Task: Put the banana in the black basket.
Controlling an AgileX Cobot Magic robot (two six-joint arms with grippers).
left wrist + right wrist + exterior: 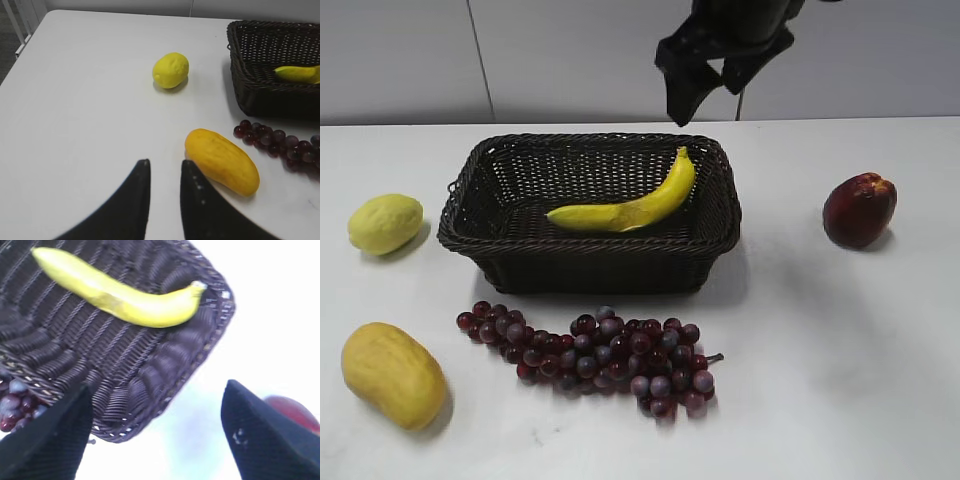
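Observation:
The banana (630,210) lies diagonally inside the black basket (590,265), stem end towards the back right corner. My right gripper (705,95) hangs open and empty above the basket's back right rim, well clear of the banana. In the right wrist view its jaws (156,385) are wide apart over the basket's corner (150,375), with the banana (125,295) below. My left gripper (164,162) is nearly shut with a narrow gap and is empty, over bare table left of the basket (270,95); the banana's tip (300,74) shows there. The left gripper is out of the exterior view.
A lemon (385,222) sits left of the basket. A mango (392,375) lies at the front left. A bunch of red grapes (595,350) lies in front of the basket. A dark red apple (860,208) sits to the right. The mango (222,160) lies just right of my left gripper.

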